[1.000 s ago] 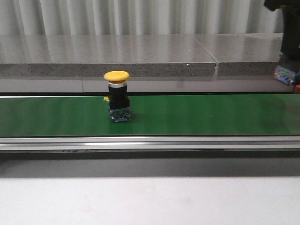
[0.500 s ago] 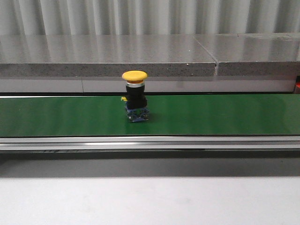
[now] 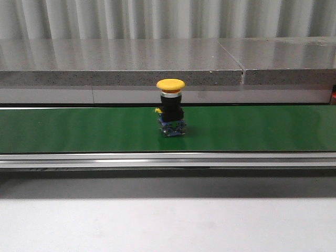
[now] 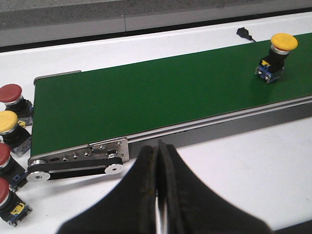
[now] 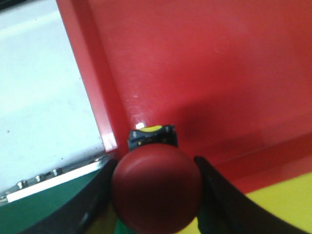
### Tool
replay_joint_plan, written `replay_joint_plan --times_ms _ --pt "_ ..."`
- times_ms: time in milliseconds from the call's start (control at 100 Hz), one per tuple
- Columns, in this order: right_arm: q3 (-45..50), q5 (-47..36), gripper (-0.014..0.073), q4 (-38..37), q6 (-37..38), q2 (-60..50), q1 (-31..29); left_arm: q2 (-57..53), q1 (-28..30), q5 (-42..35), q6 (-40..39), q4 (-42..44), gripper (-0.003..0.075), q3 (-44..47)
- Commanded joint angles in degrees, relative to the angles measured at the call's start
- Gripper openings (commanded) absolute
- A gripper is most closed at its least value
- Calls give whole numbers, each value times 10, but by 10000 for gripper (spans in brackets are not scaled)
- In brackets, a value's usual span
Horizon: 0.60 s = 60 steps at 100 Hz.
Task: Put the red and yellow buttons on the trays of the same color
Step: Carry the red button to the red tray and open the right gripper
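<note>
Front view gives you one yellow button [image 3: 170, 107] upright on the green belt [image 3: 79, 128], near its middle. Left wrist view: your left hand [image 4: 158, 161] is closed on nothing above the white counter [image 4: 243, 161]; spare buttons [image 4: 12, 97] sit beside the belt's end. Right wrist view: your right hand [image 5: 153, 195] grips a red button [image 5: 156, 187], seemingly over the red tray [image 5: 204, 63].

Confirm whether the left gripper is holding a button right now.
No: in the left wrist view the left gripper is shut on nothing, hanging above the white table beside the belt.
</note>
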Motion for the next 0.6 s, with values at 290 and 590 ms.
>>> replay_joint_plan --times_ms 290,590 --pt "-42 -60 33 9 -36 49 -2 6 -5 -41 0 -7 -20 -15" --pt "-42 -72 496 18 -37 50 -2 6 -5 -41 0 -7 -20 -15"
